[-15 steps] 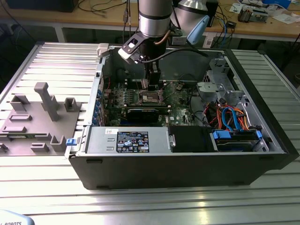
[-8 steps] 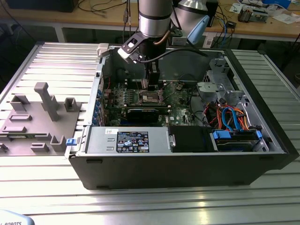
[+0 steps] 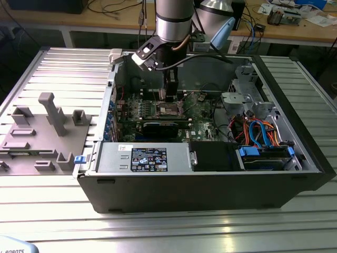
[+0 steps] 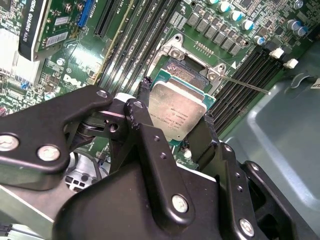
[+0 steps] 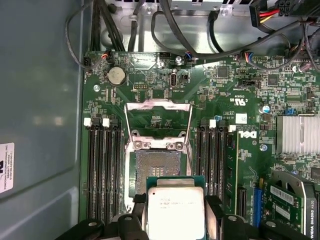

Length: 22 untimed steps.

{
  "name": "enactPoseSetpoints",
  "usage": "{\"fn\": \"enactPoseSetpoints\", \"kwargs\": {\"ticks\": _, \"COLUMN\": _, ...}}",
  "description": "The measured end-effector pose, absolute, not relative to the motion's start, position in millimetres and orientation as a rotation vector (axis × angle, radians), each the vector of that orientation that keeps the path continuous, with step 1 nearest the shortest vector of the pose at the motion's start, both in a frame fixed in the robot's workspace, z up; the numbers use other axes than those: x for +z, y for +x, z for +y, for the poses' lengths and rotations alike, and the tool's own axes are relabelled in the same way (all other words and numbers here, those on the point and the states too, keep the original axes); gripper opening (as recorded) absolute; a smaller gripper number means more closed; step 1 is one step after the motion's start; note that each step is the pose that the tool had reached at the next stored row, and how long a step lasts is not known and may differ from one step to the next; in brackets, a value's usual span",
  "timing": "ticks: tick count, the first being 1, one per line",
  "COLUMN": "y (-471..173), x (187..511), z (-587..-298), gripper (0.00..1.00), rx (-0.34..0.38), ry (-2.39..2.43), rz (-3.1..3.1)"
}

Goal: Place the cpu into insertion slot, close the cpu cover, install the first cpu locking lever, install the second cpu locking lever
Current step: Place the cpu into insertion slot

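Pincer [image 4: 175,117] gripping cpu [image 5: 175,210] by 2 edges, nr insertion slot [image 5: 157,167]; cpu cover [image 5: 157,117] raised.

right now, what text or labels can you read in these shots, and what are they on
cpu face, held in the hand: fine print lines, too small to read
label on the power supply: too small to read
white sticker on the case wall: blurred, unreadable
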<state>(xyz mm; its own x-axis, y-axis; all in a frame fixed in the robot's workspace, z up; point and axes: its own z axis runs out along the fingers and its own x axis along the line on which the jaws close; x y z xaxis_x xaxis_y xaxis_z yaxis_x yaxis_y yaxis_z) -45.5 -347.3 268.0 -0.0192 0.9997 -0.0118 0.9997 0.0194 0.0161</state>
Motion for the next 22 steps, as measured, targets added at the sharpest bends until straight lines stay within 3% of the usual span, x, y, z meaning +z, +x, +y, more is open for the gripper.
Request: {"fn": "enactPoseSetpoints", "kwargs": {"ticks": 22, "y": -45.5, "x": 263.1, "z": -347.3, "gripper": 0.55, "rx": 0.005, "ry": 2.189, "rz": 2.226}}
